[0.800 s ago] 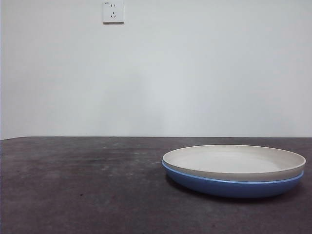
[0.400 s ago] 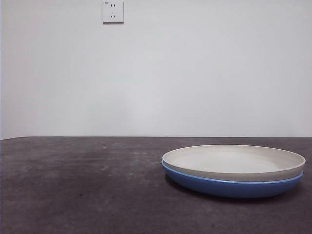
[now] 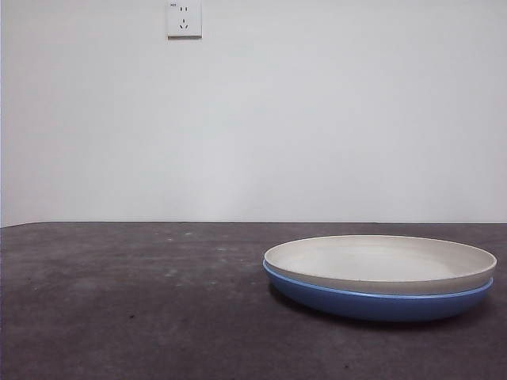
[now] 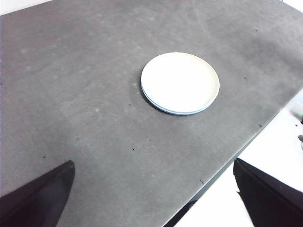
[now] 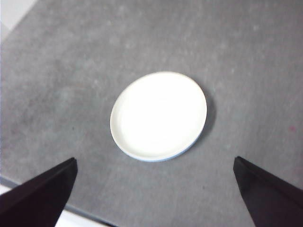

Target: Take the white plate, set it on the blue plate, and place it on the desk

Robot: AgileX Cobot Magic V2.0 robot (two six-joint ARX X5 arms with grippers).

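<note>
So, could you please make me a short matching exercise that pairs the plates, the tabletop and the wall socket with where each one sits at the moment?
Things:
1. round cream-white plate
2. round glossy blue plate
3. dark grey mottled desk
4. white wall socket

Places:
A. directly under the other plate, only its rim and side showing
B. high on the pale wall behind
C. nested on top of the other plate
D. beneath the stacked pair, carrying them

Pairs: 1-C, 2-A, 3-D, 4-B
</note>
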